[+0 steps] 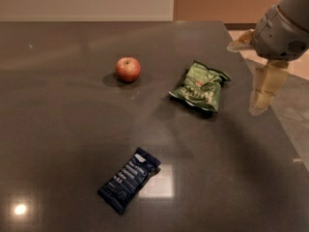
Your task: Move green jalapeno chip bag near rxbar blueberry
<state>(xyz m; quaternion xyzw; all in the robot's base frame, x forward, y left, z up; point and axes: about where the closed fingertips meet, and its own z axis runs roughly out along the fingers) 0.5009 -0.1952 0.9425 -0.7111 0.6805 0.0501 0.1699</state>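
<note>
The gripper (pixel 264 88) hangs over the right edge of the desk (pixel 58 129), partway between its far right corner and the bottom of the view. It shows only as a pale, blurred, see-through shape under the grey arm housing (pixel 285 28), and whether it stands wide or narrow cannot be told. It holds nothing that can be seen. The arm is cut off by the top right corner of the view.

The green jalapeno chip bag (pixel 200 86) lies flat on the dark desk towards the right edge, left of the gripper and apart from it. Its print is too soft to read. A red apple (pixel 128 69) stands upright with its stem up, left of the bag and a little nearer the far edge, well apart from it.

The rxbar blueberry (pixel 129 179) lies slantwise near the bottom of the view, about midway across, its white-labelled end pointing up and right. Its lettering cannot be read. It is well apart from the bag.

The desk's left and near edges run out of view. A pale square glare (pixel 161 180) touches the bar's right side, and a small bright spot (pixel 20 209) shines by the lower left corner of the view.
</note>
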